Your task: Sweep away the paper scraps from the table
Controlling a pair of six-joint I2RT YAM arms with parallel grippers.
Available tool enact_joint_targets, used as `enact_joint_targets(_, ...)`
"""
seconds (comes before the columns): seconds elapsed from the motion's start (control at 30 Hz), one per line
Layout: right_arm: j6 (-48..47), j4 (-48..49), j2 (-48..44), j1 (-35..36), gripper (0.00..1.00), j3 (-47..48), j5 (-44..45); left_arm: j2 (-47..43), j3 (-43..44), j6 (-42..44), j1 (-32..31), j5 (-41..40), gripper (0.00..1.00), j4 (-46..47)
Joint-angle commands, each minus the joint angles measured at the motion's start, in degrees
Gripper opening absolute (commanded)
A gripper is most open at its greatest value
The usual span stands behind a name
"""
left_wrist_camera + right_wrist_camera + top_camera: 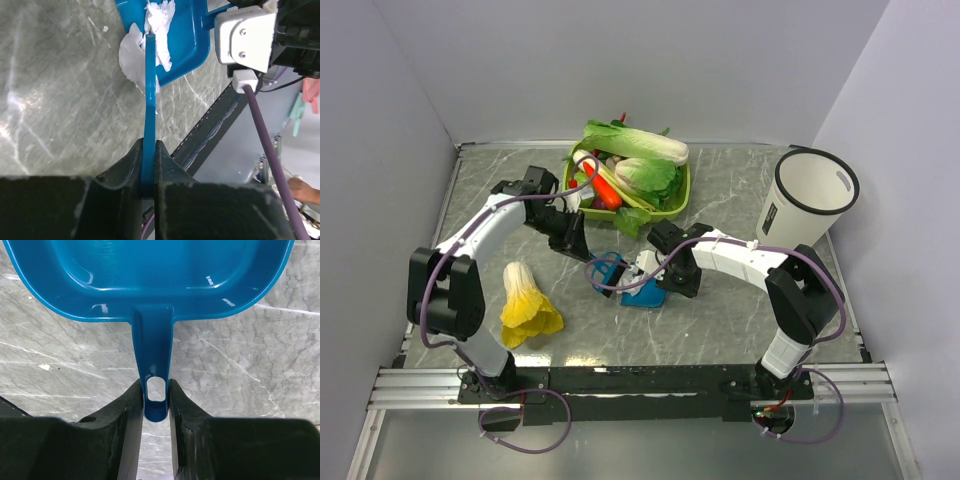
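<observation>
left gripper (148,150) clenched on blue sweeper (149,100), its tip against paper scraps (160,22) to push them in | right gripper (156,390) clamps dustpan (150,275) handle, bracing it on tabletop (50,100) as catcher

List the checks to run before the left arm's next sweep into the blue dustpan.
1. Left end effector grips the blue sweeping tool: ok, shut on it.
2. Right end effector grips the dustpan by its handle: ok.
3. Tool tip at the paper scraps: ok, touching them at the pan's mouth.
4. All paper inside the pan: not ok, a flat white scrap lies on the table at the pan's edge.
5. Pan lip flat on the table: cannot tell.
</observation>
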Motion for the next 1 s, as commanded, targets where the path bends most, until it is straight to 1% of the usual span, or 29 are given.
enact_joint_targets(0.0,0.98,-0.84,-0.60,0.32,0.00,0.02,0.60,-5.76,0.30,1.83,0.33,-2.63,0.01,-1.31)
enact_joint_targets(0.07,0.98,-0.84,-0.51,0.41,0.00,-0.07,0.42,-6.12,-1.36,0.78,0.42,-6.74,0.01,-0.35)
enact_joint_targets(0.17,1.33,-1.37,0.10,0.41,0.00,0.45,0.16,-5.86,-2.25,-0.54,0.50,-10.88,0.01,1.15)
enact_joint_targets(0.33,1.69,-1.20,-0.07,0.41,0.00,0.19,0.16,-2.79,-0.59,-0.90,0.42,-12.48,0.01,1.42)
enact_joint_targets(0.5,1.51,-1.02,-0.42,0.41,0.00,-0.60,0.51,0.99,0.64,-1.16,0.15,-9.68,0.01,1.77)
enact_joint_targets(0.67,1.42,-0.93,-0.25,0.41,0.00,-0.86,0.69,4.24,3.19,-0.90,-1.51,-6.25,0.01,1.85)
enact_joint_targets(0.77,1.42,-1.02,0.28,0.32,0.00,-0.42,0.77,5.82,4.77,-0.55,-3.18,-3.96,0.01,1.94)
enact_joint_targets(0.97,1.51,-1.28,0.89,0.41,0.00,0.63,0.69,8.55,8.38,0.77,-8.54,-0.88,0.01,1.25)
